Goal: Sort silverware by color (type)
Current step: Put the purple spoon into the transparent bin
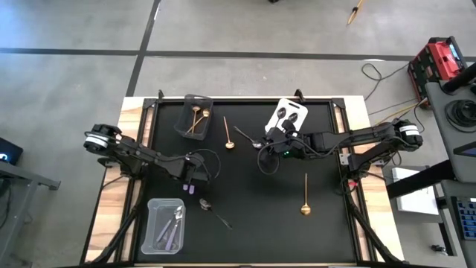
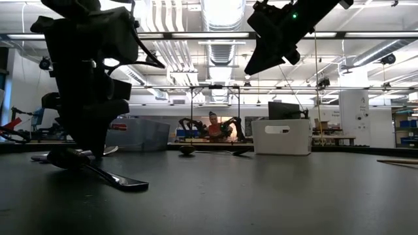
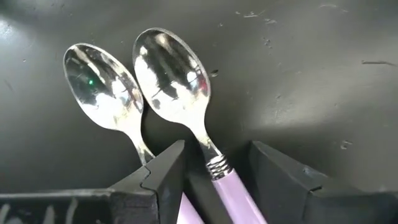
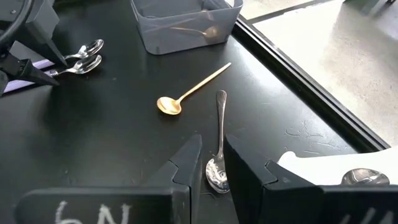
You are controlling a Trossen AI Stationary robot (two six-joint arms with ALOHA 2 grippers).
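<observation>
**Lilac spoon between the left fingers, silver spoon under the right**

Nearest of all, in the left wrist view, the left gripper [image 3: 214, 180] has its two dark fingers [image 3: 163, 177] apart with the neck of a lilac-handled spoon [image 3: 180, 84] lying in the gap — not visibly pinched. A second lilac-handled spoon [image 3: 102, 90] lies just beside it, bowl by bowl, its handle passing under one finger. Both rest flat on the black table mat [image 3: 311, 74]; the gripper sits low over them, which I judge to be a pick-up, or possibly a release.

From above, that gripper [image 1: 190, 179] is just beyond the clear bin [image 1: 151, 223], which already holds lilac spoons — likely their destination. A silver spoon [image 1: 212, 211] lies on the mat beside that bin.

The right gripper [image 4: 210, 168] hangs over a silver spoon [image 4: 219, 152], fingers narrowly apart above its bowl, holding nothing that I can see. Placed so, it seems lined up to take this spoon to the white bin [image 1: 288, 113], where silver spoons lie.

Outward still — a gold spoon [image 1: 227, 134] near the dark bin [image 1: 183, 119] that holds gold ones, and another gold spoon [image 1: 305, 197] near the mat's right side.
</observation>
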